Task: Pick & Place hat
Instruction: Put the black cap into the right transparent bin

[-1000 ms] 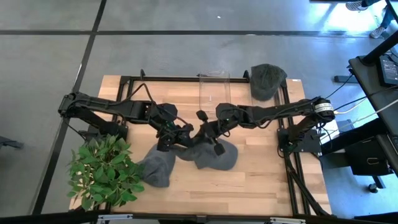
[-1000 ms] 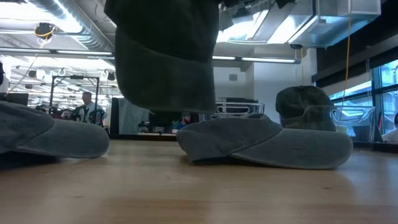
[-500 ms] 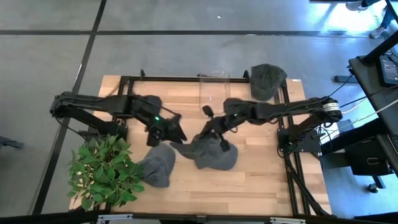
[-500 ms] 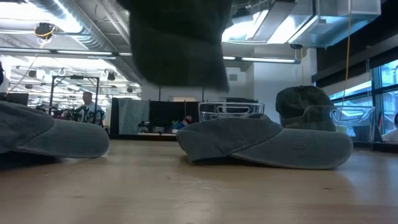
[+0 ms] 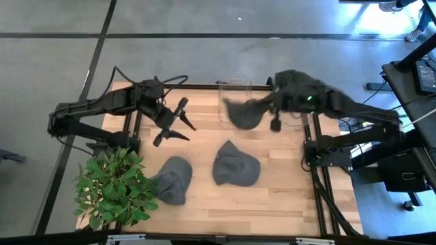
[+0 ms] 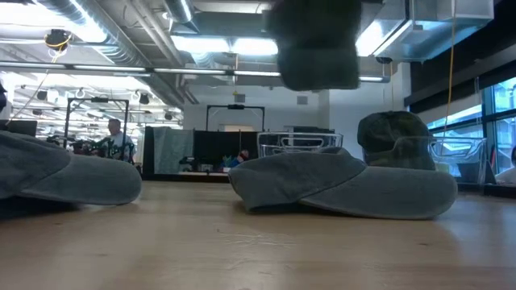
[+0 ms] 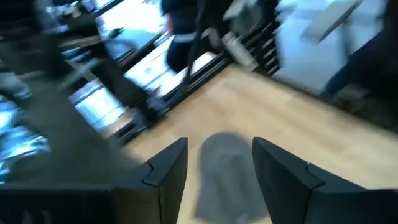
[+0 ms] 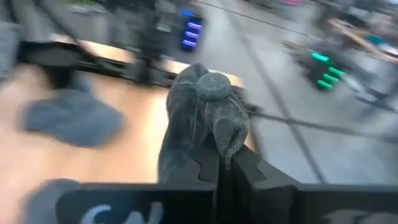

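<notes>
The wooden table point(image 5: 286, 197) holds two grey hats lying flat: one hat point(image 5: 236, 165) near the middle and another hat point(image 5: 172, 179) beside the green plant point(image 5: 112, 187). A fourth, darker hat point(image 5: 294, 85) seems to sit at the far right corner, but the arm partly hides it. The right gripper point(image 5: 272, 109) is up in the air near the clear bin point(image 5: 234, 99), its fingers pinched tight on a grey hat point(image 5: 244, 112). The left gripper point(image 5: 176, 122) hangs over the table's left side with fingers spread apart, holding nothing.

Your lifted hat point(image 6: 316, 48) is cut off by the low view's top edge and motion-blurred; right gripper point(image 5: 276, 117) is out of that view.
</notes>
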Controlling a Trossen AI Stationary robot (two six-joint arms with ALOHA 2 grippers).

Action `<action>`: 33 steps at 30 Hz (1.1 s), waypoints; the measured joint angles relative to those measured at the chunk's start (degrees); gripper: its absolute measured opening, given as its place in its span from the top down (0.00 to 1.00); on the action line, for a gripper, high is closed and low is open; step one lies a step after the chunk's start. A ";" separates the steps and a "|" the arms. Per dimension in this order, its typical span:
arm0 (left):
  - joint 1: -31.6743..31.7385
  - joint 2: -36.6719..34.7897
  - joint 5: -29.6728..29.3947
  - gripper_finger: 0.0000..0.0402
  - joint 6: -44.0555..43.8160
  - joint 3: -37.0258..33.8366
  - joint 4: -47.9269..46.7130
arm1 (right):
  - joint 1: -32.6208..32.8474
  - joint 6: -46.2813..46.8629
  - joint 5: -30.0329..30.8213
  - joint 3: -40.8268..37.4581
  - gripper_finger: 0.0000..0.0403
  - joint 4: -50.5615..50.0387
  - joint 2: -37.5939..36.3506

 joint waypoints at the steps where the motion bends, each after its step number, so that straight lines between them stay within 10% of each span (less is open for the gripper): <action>1: 1.07 -0.09 2.55 0.56 -0.97 -0.44 0.47 | -1.61 -0.13 0.97 0.00 0.98 -1.32 -1.30; 16: 12.23 -1.99 6.44 0.56 -7.44 -16.76 18.78 | -20.04 -3.18 19.08 -0.43 0.98 -19.80 -9.34; 33: 12.98 -2.01 6.35 0.56 -8.21 -17.84 20.75 | -31.77 -12.97 14.56 -23.85 0.98 -1.02 -13.10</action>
